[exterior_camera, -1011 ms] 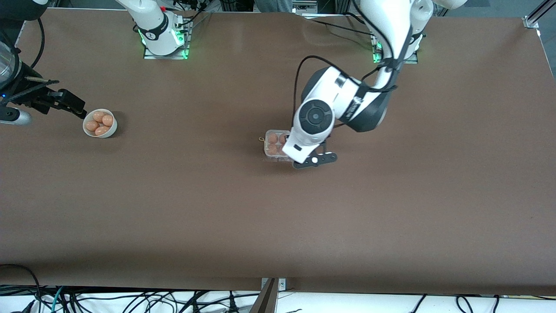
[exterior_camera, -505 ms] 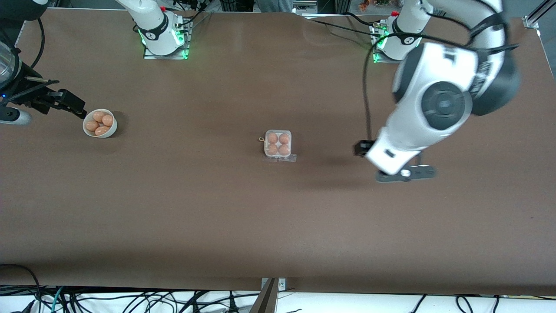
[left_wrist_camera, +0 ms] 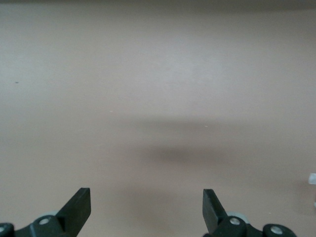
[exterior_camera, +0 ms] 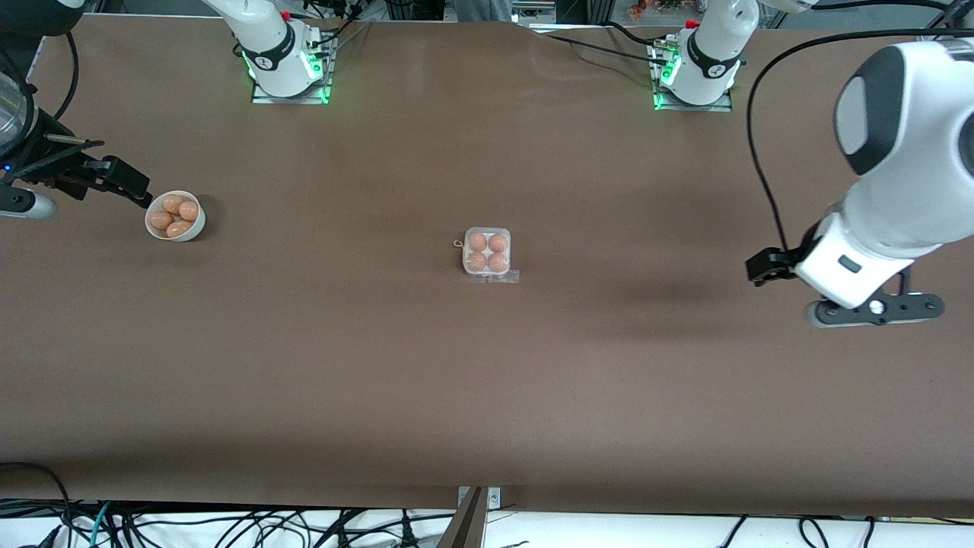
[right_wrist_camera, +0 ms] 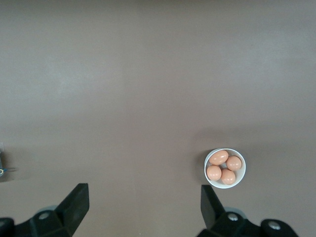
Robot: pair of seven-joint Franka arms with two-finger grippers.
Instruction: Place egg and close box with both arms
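Observation:
The box sits mid-table with its clear lid down over several tan-orange eggs that fill its cells. I cannot tell the task's egg from the others. My left gripper is open and empty, up in the air over bare table toward the left arm's end, well apart from the box. Its wrist view shows its open fingers over bare table. My right gripper is open and empty beside the white bowl, and its wrist view shows its spread fingers.
A round white bowl with several more eggs stands toward the right arm's end; it also shows in the right wrist view. Cables hang along the table's near edge.
My left arm has swung up and away from the box toward its own end of the table, uncovering the box. The right arm and the box have not moved.

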